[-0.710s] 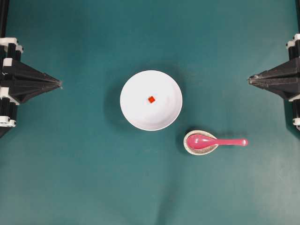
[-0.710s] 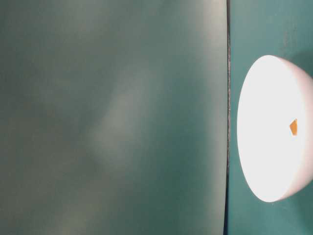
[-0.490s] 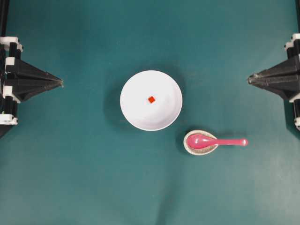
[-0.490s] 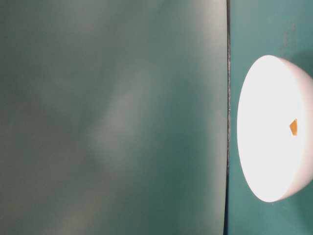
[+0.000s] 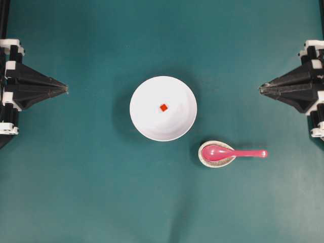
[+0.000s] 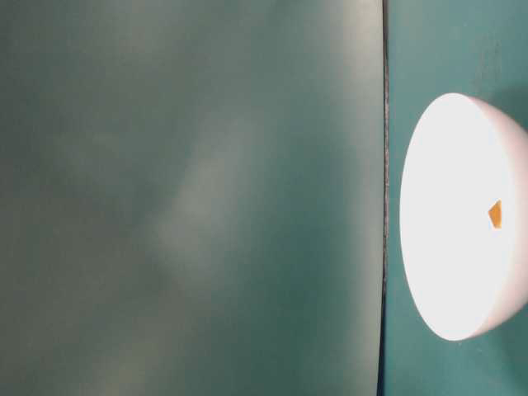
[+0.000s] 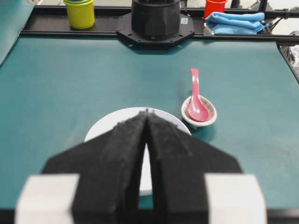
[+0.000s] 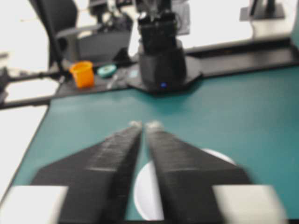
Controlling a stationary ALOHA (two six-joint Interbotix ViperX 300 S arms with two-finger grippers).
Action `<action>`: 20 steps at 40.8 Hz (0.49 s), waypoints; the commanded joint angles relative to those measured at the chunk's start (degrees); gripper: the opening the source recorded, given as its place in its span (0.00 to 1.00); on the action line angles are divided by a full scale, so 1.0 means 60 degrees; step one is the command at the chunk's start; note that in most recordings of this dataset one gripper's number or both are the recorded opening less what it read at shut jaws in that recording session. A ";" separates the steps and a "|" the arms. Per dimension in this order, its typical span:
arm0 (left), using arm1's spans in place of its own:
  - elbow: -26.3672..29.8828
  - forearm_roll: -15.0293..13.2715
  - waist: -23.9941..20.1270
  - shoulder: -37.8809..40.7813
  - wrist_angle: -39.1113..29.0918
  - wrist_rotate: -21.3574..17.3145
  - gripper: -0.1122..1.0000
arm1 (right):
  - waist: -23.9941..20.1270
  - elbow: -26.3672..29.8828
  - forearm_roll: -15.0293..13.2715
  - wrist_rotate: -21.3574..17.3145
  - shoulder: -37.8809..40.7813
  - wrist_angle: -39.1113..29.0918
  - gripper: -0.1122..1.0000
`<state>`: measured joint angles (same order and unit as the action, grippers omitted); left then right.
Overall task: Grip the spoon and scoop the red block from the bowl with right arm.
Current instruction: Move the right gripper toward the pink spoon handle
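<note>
We see a robotics lab or research workroom. A teal mat [image 7: 70, 93] covers the work table, edged by a black frame rail [image 7: 60, 28], and a black robot arm base [image 7: 155, 18] is bolted at its far side. Behind the table stand a yellow-green cup [image 7: 80, 12], a red cup [image 7: 215, 7] and folded blue cloths [image 7: 236, 22]. The right wrist view, though blurred, shows an office chair [image 8: 60, 18], desks and an orange cup [image 8: 82, 73].

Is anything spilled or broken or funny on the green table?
Nothing stands out. The red block sits inside the white bowl, which stands upright. The pink spoon rests neatly with its scoop in the small speckled dish, handle sticking out over the table. No spills or cracks show.
</note>
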<state>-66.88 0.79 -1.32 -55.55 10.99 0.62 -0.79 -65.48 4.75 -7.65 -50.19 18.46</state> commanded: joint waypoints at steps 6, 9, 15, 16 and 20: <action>0.0278 0.0029 -0.0029 0.0029 0.0044 0.0000 0.10 | -0.0161 -0.0073 0.0542 -0.0469 0.0747 -0.0117 0.65; 0.0278 0.0029 -0.0029 0.0015 0.0044 0.0015 0.10 | -0.0410 -0.0220 0.0527 -0.0469 0.1172 -0.0029 0.63; 0.0278 0.0029 -0.0029 0.0000 0.0044 0.0029 0.10 | -0.1113 -0.0645 0.0601 -0.0469 0.2241 0.0747 0.62; 0.0278 0.0029 -0.0015 0.0000 0.0044 0.0029 0.10 | -0.1274 -0.0762 0.0688 -0.0469 0.2476 0.1084 0.62; 0.0278 0.0029 -0.0029 0.0000 0.0044 0.0029 0.10 | -0.1904 -0.1274 0.1377 -0.0469 0.3311 0.2534 0.62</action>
<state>-66.80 0.79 -1.32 -55.72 10.99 0.70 -9.67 -72.07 10.28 -10.37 -33.22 27.51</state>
